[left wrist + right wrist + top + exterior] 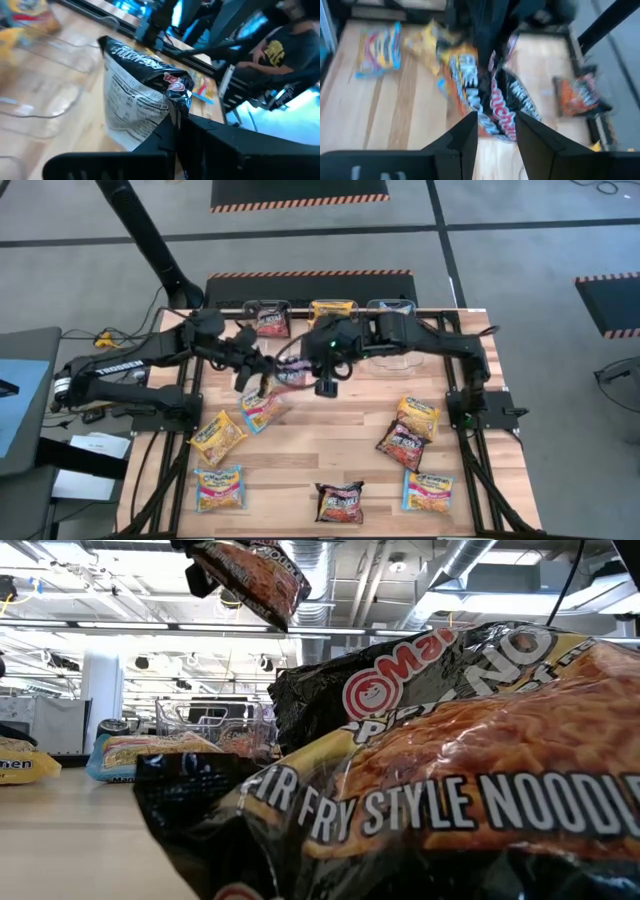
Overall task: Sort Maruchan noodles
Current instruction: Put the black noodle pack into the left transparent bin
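My left gripper [175, 132] clamps a dark red-black Maruchan packet [142, 95] above table centre; my right gripper [495, 135] stands parted just beside it. Seven packets remain loose from four to eight o'clock.

The right gripper [495, 131] shows two dark fingers [465, 135] set apart, with a gap between them. Just beyond the fingertips hangs a dark red-black noodle packet [507, 107], gripped from above by another dark arm [487, 25]. Further packets lie on the wooden table [350, 120]: a blue-yellow packet [377, 47], a yellow packet [425, 37] and a red-black packet [577, 95].
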`<move>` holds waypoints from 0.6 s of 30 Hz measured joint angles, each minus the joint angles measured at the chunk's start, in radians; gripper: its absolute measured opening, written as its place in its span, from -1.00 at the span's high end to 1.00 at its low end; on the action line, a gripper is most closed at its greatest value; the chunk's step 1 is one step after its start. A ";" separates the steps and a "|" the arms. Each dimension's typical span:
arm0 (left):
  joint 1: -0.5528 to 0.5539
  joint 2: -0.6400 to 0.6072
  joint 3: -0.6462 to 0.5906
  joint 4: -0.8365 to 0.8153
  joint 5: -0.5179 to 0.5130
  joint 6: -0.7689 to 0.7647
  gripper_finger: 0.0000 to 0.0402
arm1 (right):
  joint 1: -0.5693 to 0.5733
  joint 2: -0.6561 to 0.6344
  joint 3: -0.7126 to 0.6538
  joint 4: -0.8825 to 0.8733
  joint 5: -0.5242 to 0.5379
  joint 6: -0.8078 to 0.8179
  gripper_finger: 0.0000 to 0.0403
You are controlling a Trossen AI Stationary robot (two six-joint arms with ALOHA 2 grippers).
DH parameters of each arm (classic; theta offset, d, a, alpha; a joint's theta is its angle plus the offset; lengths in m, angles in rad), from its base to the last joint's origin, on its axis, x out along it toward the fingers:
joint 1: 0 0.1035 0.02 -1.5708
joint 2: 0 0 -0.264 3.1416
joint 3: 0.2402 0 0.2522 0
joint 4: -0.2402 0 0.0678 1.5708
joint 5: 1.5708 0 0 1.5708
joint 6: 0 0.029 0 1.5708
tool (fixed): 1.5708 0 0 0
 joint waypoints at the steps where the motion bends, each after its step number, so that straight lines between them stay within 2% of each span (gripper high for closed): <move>1: 0.015 -0.009 0.000 -0.005 -0.004 0.008 1.00 | -0.006 -0.005 0.003 0.003 0.000 -0.010 0.22; 8: 0.103 -0.022 0.000 0.014 -0.075 0.059 1.00 | -0.053 -0.049 -0.002 -0.080 0.000 -0.087 0.22; 18: 0.241 -0.016 0.000 0.020 -0.076 0.134 1.00 | -0.137 -0.102 0.000 -0.109 -0.001 -0.171 0.23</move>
